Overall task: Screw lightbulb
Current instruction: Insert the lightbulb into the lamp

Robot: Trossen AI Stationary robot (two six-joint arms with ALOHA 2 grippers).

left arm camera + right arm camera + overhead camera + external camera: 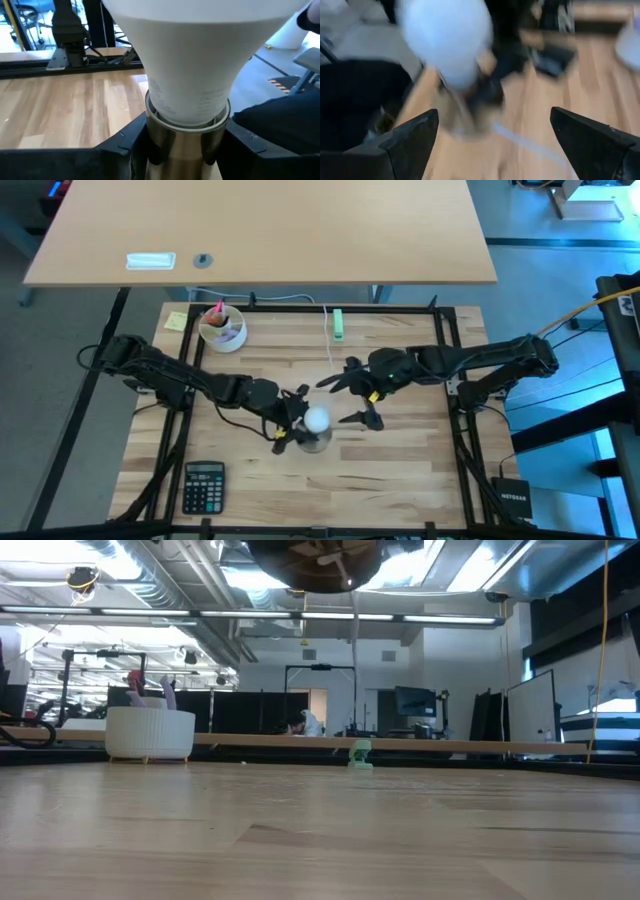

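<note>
The white lightbulb (317,419) stands with its narrow base in a metal-coloured socket (182,142). It also shows in the left wrist view (200,60) and, blurred, in the right wrist view (445,40). My left gripper (293,426) is shut on the socket, at the table's middle. In the low view the socket's dark round underside (318,560) shows high above the tabletop, with a thin white cord (353,650) hanging from it. My right gripper (350,398) is open just right of the bulb, its fingers apart and touching nothing. My left gripper pinches the socket's metal sleeve (150,145) between its two fingers, one on each side, just below the bulb's base. The fingers come level from the table's left. The socket is lifted clear of the table and stands upright with the bulb on top.
A white cup with pens (222,328) and a yellow note (177,320) sit at the far left. A green object (338,325) lies at the far middle, beside the white cord (331,340). A calculator (204,485) lies near the front left.
</note>
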